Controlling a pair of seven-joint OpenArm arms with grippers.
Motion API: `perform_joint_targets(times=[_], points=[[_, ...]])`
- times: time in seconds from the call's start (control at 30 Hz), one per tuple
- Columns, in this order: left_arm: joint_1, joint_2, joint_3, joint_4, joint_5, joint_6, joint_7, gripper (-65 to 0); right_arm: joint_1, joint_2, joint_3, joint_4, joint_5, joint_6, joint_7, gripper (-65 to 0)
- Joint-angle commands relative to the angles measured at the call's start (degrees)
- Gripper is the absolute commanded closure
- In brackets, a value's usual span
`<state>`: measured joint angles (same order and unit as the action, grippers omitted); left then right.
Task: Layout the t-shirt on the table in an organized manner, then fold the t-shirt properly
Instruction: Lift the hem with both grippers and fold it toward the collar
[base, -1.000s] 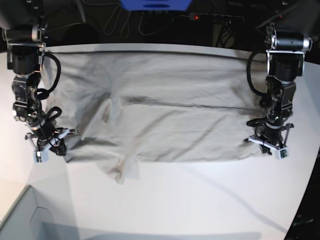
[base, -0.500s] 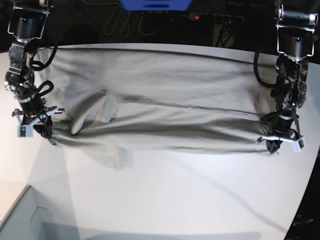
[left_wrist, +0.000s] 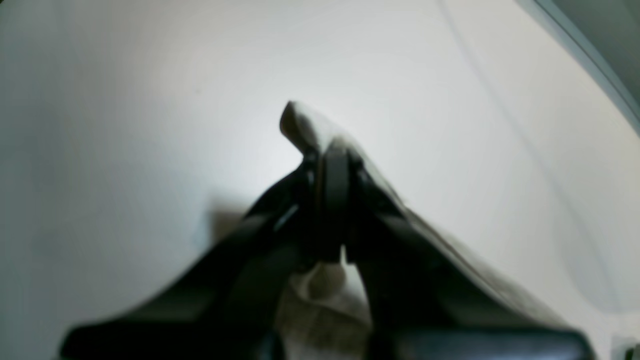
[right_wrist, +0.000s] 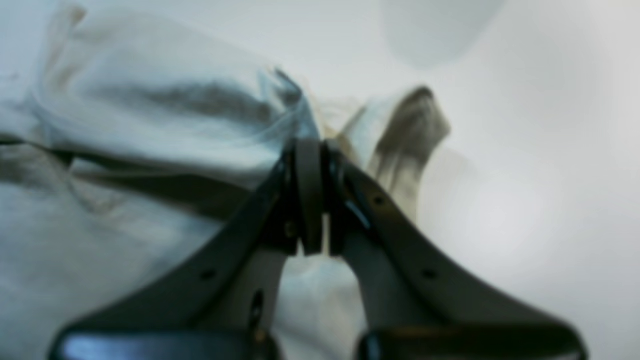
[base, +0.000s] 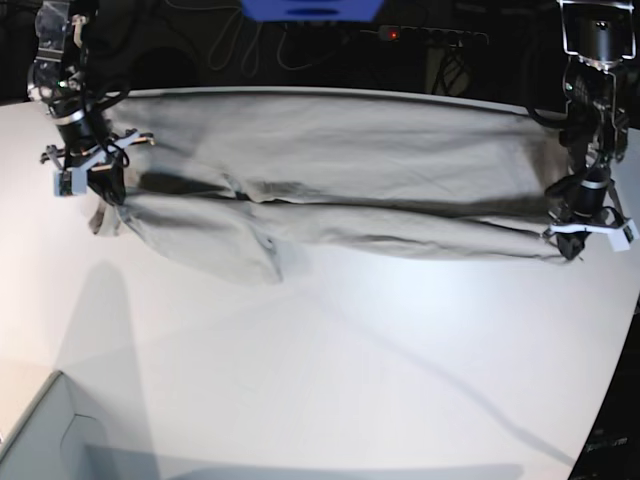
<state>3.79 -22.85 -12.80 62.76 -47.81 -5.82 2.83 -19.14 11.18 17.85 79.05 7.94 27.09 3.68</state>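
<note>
Base view shows the t-shirt spread across the far part of the table, its near edge lifted by both arms. The left gripper and right gripper each have fingers clamped on fabric. The first lengthwise fold seems underway; later folds remain. A pale grey box corner sits well clear, nearer the camera than the shirt.

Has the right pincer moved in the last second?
Yes. The right pincer, shut on the t-shirt, has gone from near the table's side edge toward its far edge.
</note>
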Motion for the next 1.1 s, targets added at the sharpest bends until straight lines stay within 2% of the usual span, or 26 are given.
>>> perform_joint_targets(times=[0.0,0.13,0.3,0.47,0.57,0.7,0.77,0.83,0.87,0.97,1.07], points=[[-0.7,-1.1,-0.5,0.8,-0.1,-0.5,-1.5,0.0,-0.3,0.4,0.1,0.0,0.5,0.1,3.0,0.0],[-0.1,-1.1,-0.5,1.0,-0.1,-0.5,-1.5,0.0,-0.5,0.1,-0.1,-4.9,0.5,0.1,4.4,0.0],[0.8,-1.1,-0.5,0.8,-0.1,-0.5,-1.5,0.0,-0.5,1.9,-0.3,-9.2,0.5,0.1,4.0,-1.0],[0.9,-1.1,-0.5,0.8,-0.1,-0.5,-1.5,0.0,-2.2,2.5,0.5,-7.0,0.5,0.1,4.2,-19.4],[1.4,-1.0,-0.5,0.8,-0.1,-0.5,-1.5,0.0,-5.5,2.1,4.6,0.3,0.8,0.1,4.4,-27.3],[1.7,-0.9,-0.4,1.3,-0.1,-0.5,-1.5,0.0,-7.5,-0.7,9.3,10.5,0.9,0.2,3.9,-30.2],[1.7,-0.9,-0.4,1.3,-0.1,-0.5,-1.5,0.0,-6.9,-0.9,9.0,13.7,0.8,3.7,2.7,-30.2],[1.7,-0.9,-0.4,1.1,-0.1,-0.5,-1.5,0.0,-2.6,-0.9,7.2,16.3,0.5,8.0,-3.5,-30.6],[1.8,-0.9,-0.4,1.0,-0.1,-0.5,-1.5,0.0,0.4,-1.0,6.4,16.9,0.5,9.1,-8.8,-30.6],[2.1,-1.0,-0.4,0.8,-0.1,-0.5,-1.5,0.0,11.2,-0.7,3.5,14.6,0.5,11.5,-27.2,-30.7],[2.3,-1.0,-0.3,1.0,-0.1,-0.5,-1.5,0.0,21.3,-0.6,1.0,7.2,0.5,12.9,-39.6,-30.7]])
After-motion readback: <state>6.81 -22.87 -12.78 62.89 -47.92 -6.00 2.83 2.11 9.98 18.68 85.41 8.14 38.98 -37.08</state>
